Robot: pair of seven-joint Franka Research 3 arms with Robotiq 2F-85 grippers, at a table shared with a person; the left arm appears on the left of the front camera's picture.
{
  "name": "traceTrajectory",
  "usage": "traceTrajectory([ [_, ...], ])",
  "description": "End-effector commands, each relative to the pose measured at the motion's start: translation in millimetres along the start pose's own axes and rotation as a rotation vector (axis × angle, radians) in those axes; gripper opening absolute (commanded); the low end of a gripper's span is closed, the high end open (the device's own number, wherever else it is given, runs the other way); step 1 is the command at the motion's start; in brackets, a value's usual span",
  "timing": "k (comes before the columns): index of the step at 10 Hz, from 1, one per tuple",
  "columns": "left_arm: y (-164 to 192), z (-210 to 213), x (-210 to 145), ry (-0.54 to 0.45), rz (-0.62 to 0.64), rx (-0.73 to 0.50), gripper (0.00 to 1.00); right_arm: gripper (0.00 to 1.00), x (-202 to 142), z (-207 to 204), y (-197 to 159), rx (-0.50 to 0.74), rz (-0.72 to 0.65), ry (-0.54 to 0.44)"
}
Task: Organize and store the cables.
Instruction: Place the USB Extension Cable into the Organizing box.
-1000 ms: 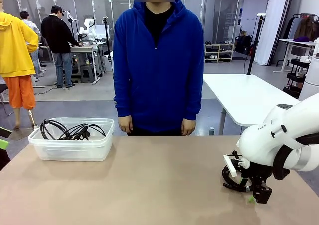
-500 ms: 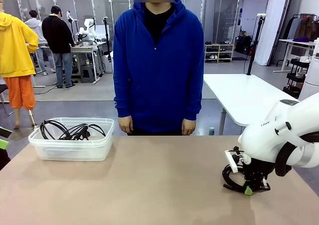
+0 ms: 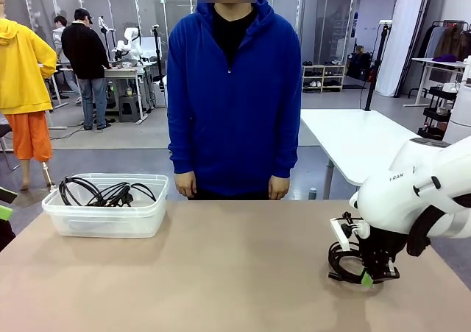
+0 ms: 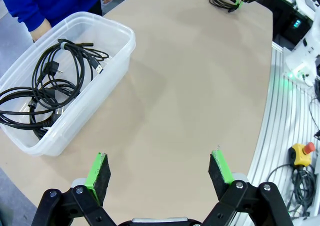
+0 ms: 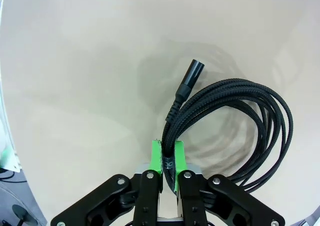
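A coiled black cable (image 5: 235,121) is held just above the table (image 3: 221,273) at its right end, well apart from the bin (image 3: 107,213). Its braided strands are bunched and pinched between the green pads (image 5: 156,157) of the right tool (image 5: 168,161), whose jaws are closed on the bundle. A black plug (image 5: 189,78) at one end of this cable points away from the pads, just above the table. From the front, the right tool (image 3: 366,277) sits low over the coil (image 3: 344,262), with the white arm (image 3: 412,199) bent above it.

More cables (image 4: 47,88) lie tangled inside the bin (image 4: 107,68), a clear plastic tub at the table's left end. They are loose loops with plugs and small connectors among them.

The left tool (image 4: 159,171) hangs above the table (image 4: 190,85) just beside the bin, jaws spread wide and holding nothing. Its green pads (image 4: 98,170) face bare table.

A person in a blue hoodie (image 3: 234,96) stands at the far edge, between the bin and the gripped coil, with hands (image 3: 185,185) hanging at the table's edge.
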State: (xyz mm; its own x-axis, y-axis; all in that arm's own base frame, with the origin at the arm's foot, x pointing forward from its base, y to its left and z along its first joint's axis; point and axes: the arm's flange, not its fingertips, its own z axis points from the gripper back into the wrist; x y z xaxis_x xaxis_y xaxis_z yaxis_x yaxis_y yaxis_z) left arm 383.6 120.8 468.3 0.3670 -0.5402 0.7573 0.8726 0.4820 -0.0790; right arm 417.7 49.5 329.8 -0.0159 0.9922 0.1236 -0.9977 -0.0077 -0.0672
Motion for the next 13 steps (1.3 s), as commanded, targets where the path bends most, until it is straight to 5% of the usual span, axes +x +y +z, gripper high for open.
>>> traceTrajectory([
  [1, -1.9, -0.7, -1.1, -0.028, -0.008, -0.002, 1.0, 0.0, 9.0, 11.3, 37.2, -0.022, -0.033, -0.008],
  [2, -1.9, -0.7, -1.1, -0.028, -0.008, -0.002, 1.0, 0.0, 10.4, 12.6, 38.0, -0.02, -0.03, -0.014],
  [3, -1.9, -0.7, -1.1, -0.028, -0.008, -0.002, 1.0, 0.0, 3.0, 7.5, 1.0, -0.007, -0.002, -0.005],
  [8, -1.9, -0.7, -1.1, -0.028, -0.008, -0.002, 1.0, 0.0, 3.0, 7.5, 1.0, -0.007, -0.002, -0.005],
  [9, -1.9, -0.7, -1.1, -0.028, -0.008, -0.002, 1.0, 0.11, 3.5, 8.9, 2.9, 0.002, -0.007, -0.008],
  [13, -1.9, -0.7, -1.1, -0.028, -0.008, -0.002, 1.0, 0.11, 119.5, 60.5, -9.0, -0.023, 0.084, 0.11],
])
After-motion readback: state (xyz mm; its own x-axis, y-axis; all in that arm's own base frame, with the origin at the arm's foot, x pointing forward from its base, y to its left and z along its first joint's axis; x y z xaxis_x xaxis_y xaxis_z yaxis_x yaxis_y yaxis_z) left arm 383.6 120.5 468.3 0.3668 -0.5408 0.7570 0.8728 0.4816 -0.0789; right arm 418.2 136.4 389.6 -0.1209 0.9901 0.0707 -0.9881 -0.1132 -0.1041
